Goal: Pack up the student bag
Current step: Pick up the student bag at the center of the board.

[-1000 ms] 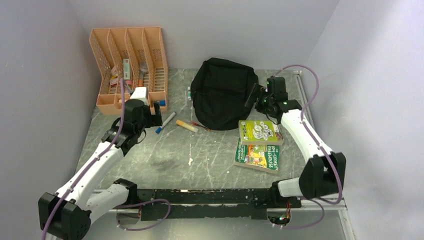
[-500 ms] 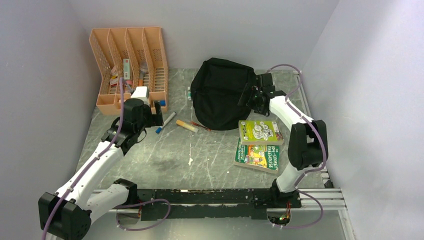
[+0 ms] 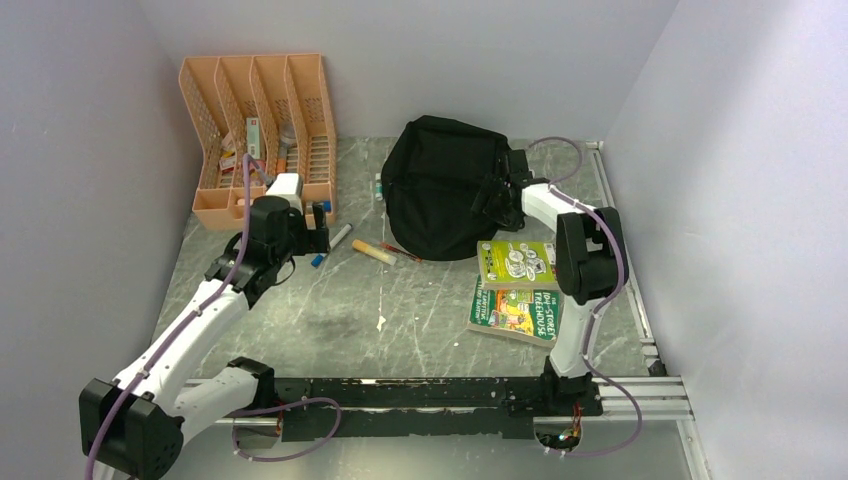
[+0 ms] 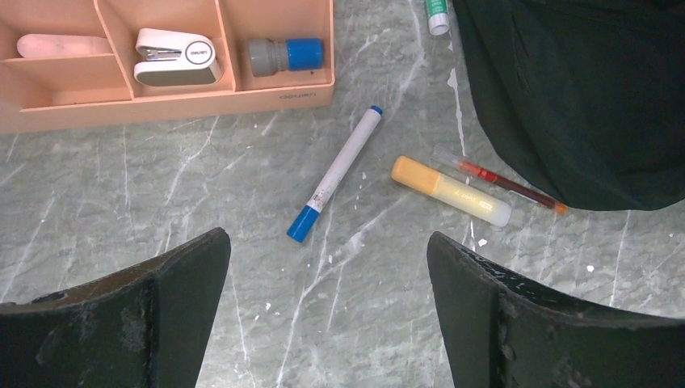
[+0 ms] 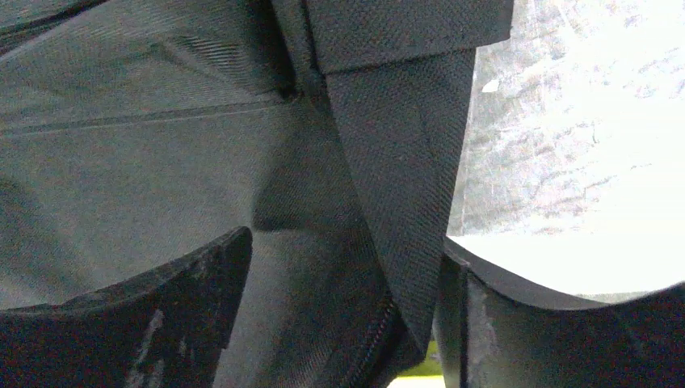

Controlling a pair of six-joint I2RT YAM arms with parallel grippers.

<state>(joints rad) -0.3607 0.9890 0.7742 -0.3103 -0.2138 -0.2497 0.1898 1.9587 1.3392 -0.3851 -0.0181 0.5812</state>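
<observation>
1. Student bag (image 3: 445, 185) — one, slumped at the back of the table (image 3: 400, 310), right of centre. Whether its mouth is open I cannot tell. The right gripper (image 5: 346, 242) is at the bag's right flank, fingers apart, with a strap (image 5: 404, 178) and bag fabric between them but not pinched. The risk I see is that a grab on the loose strap alone drags or tips the soft bag instead of opening it, and shoves it over the pens at its front edge.
2. Orange organiser (image 4: 266, 99) — one, four slots, back left, with one white stapler (image 4: 178, 58) in a front tray. The left arm works just beside it, so a wide swing may knock it.
3. Books: two, the green one (image 3: 520, 264) just in front of the bag and the other (image 3: 515, 310) nearer the arms. A low sweep of the right arm could push them.
4. Loose stationery: four pieces, namely one blue-capped marker (image 4: 335, 174), one yellow highlighter (image 4: 450, 190), one red pen (image 4: 505, 182) and one green-capped tube (image 4: 436, 12). The left gripper (image 4: 327, 237) hovers over the marker with its jaws wide apart, holding nothing. An off-centre pinch may roll the round marker away. Highlighter and pen lie so close that both might be caught together.
</observation>
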